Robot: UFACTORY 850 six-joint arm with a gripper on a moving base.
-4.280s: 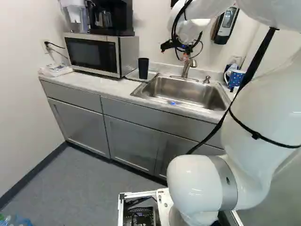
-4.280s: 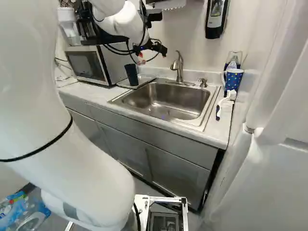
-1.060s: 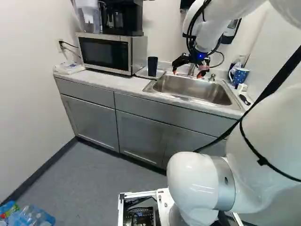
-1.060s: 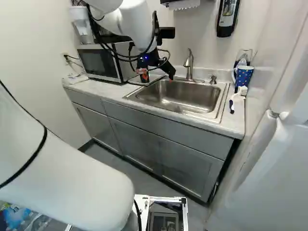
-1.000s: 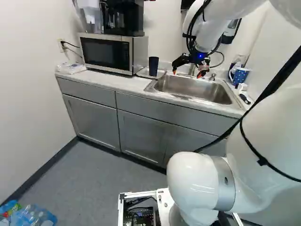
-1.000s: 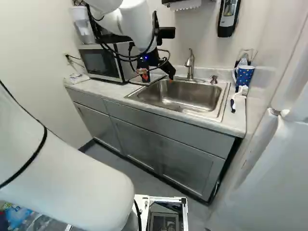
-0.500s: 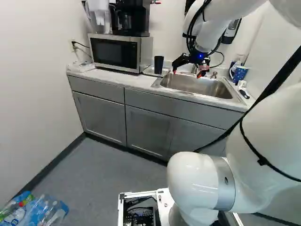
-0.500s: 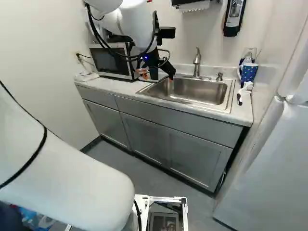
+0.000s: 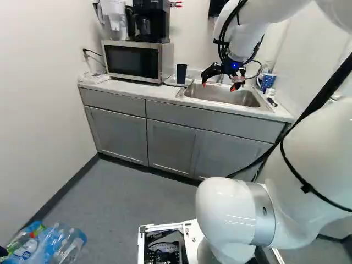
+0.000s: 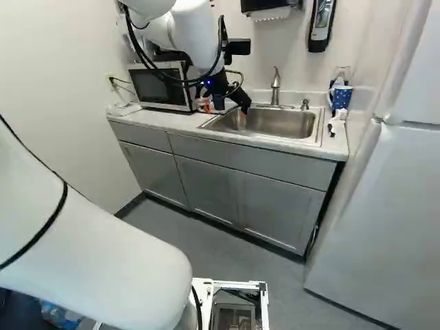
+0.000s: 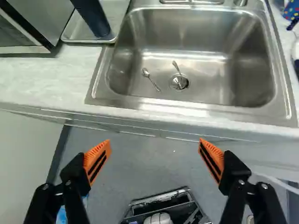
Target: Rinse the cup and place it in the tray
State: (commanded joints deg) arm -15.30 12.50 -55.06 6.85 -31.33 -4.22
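My gripper (image 9: 220,82) hangs before the sink in the left base view. In the wrist view the gripper (image 11: 154,141) is open, its orange pads far apart with nothing between them, short of the counter's front edge. A dark, tall cup (image 9: 181,73) stands upright in the shallow metal tray (image 11: 77,33), left of the sink. The steel sink (image 11: 201,35) holds a spoon (image 11: 150,79) and a second utensil (image 11: 176,67) by its drain. Its faucet (image 10: 276,86) rises at the back. A blue dotted mug (image 10: 341,97) with a handle stands right of the sink.
A microwave (image 9: 132,61) with a coffee maker (image 9: 149,21) on it stands left of the tray. A brush (image 10: 336,122) lies by the mug. Bottles in plastic (image 9: 52,245) lie on the floor. A white fridge (image 10: 385,227) stands right of the counter.
The base has moved back and turned, so the counter stands farther off. Since the oldest frames the arm has lowered the gripper; over the last second it has held its pose.
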